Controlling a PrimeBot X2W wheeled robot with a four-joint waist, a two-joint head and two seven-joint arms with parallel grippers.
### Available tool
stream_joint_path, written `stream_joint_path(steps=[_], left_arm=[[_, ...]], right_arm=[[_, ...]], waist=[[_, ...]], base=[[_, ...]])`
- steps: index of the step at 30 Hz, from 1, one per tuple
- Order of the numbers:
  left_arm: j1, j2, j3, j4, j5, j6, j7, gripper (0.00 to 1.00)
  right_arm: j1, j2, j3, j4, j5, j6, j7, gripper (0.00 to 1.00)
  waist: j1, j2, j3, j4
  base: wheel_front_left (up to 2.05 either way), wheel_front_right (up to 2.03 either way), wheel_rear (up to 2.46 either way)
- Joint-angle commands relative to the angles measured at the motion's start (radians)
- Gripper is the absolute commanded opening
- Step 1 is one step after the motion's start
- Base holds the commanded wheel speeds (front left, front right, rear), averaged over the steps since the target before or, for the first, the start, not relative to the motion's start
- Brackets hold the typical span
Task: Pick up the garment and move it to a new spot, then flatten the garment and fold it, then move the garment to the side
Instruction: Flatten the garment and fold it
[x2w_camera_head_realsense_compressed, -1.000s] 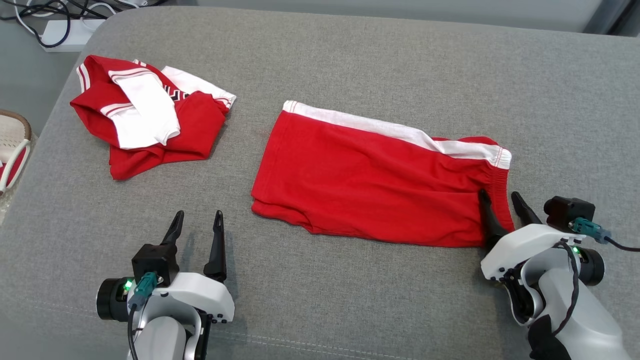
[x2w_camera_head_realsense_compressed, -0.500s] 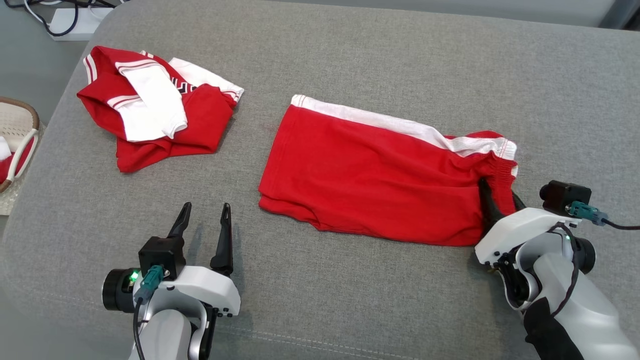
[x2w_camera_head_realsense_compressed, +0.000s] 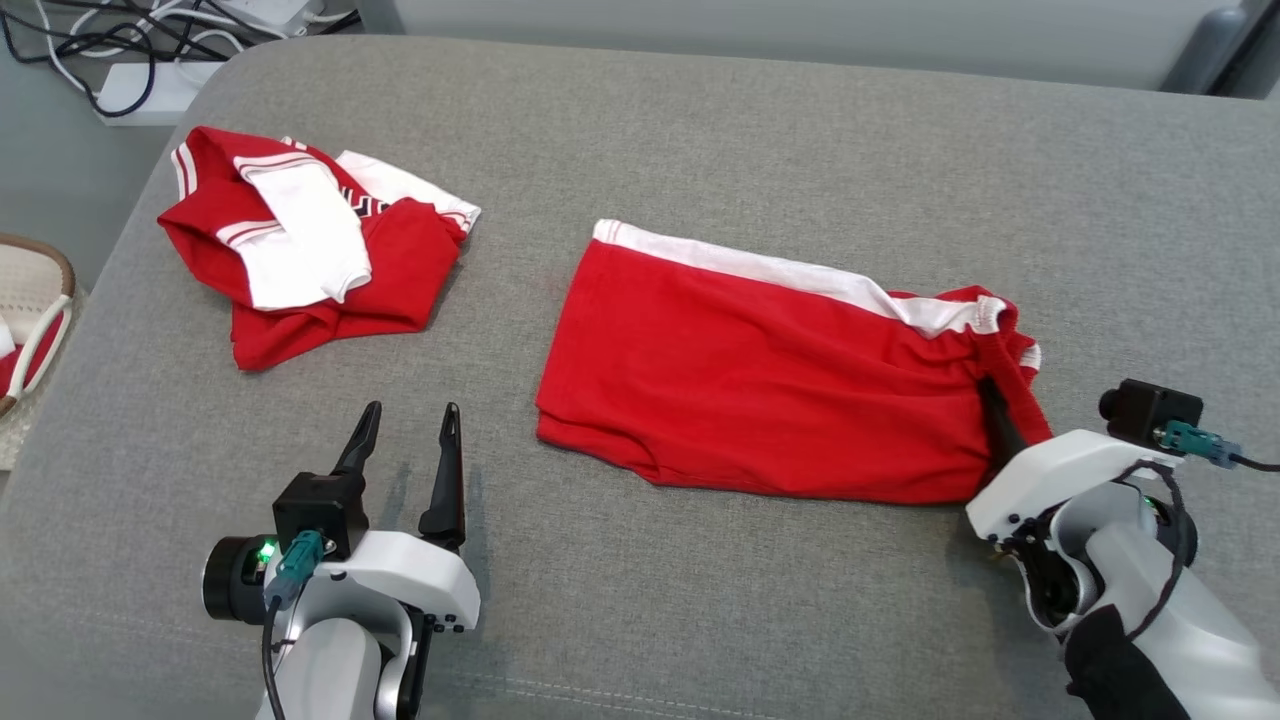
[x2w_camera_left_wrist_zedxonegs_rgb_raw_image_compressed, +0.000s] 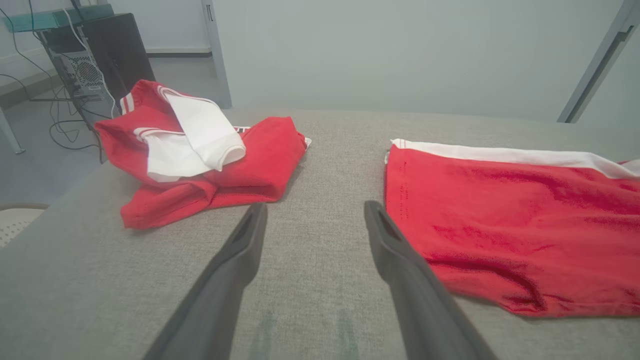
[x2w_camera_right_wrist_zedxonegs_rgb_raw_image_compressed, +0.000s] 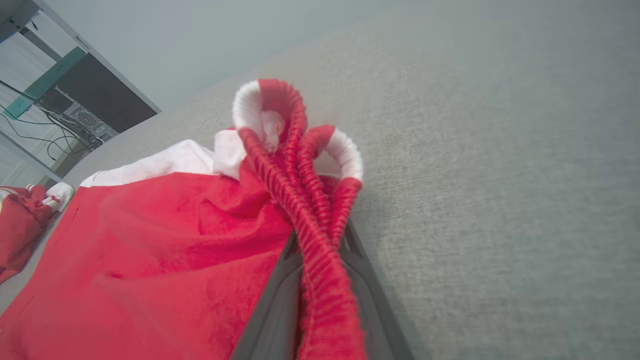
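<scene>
While the grey upholstered surface (x2w_camera_head_realsense_compressed: 700, 130) still carries the red shorts (x2w_camera_head_realsense_compressed: 760, 390) at its middle, their waistband (x2w_camera_right_wrist_zedxonegs_rgb_raw_image_compressed: 315, 215), straddled by spread jaws a second ago, is now bunched and clamped in the right pincer (x2w_camera_head_realsense_compressed: 1003, 415); left pincer (x2w_camera_head_realsense_compressed: 405, 445) stays spread, empty.

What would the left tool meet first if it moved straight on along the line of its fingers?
Probably bare grey cushion: the left tool points into the gap between the crumpled jersey and the red shorts. It might graze the jersey's near edge; depth is unclear.
</scene>
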Motion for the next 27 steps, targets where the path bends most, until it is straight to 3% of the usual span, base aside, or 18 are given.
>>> stream_joint_path(steps=[1, 12, 22, 27], left_arm=[[-0.003, 0.023, 0.032, -0.025, -0.008, -0.002, -0.006, 1.00], [0.014, 0.023, 0.006, -0.024, -0.022, 0.003, -0.006, 1.00], [0.031, 0.023, -0.058, -0.005, -0.053, 0.000, -0.006, 1.00], [0.031, 0.023, -0.113, -0.005, -0.080, 0.003, -0.006, 1.00]], right_arm=[[0.027, -0.024, 0.004, -0.016, 0.015, 0.004, -0.013, 0.00], [0.024, -0.111, 0.017, -0.068, 0.038, 0.004, -0.015, 0.00], [0.001, -0.056, 0.219, -0.309, 0.188, 0.004, 0.131, 0.00], [-0.034, -0.040, 0.286, -0.322, 0.234, 0.004, 0.182, 0.00]], waist=[[0.0000, 0.0000, -0.019, -0.022], [0.0000, 0.0000, -0.051, -0.069], [0.0000, 0.0000, -0.071, -0.035], [0.0000, 0.0000, -0.066, 0.033]], base=[[0.00, 0.00, 0.00], [0.00, 0.00, 0.00], [0.00, 0.00, 0.00], [0.00, 0.00, 0.00]])
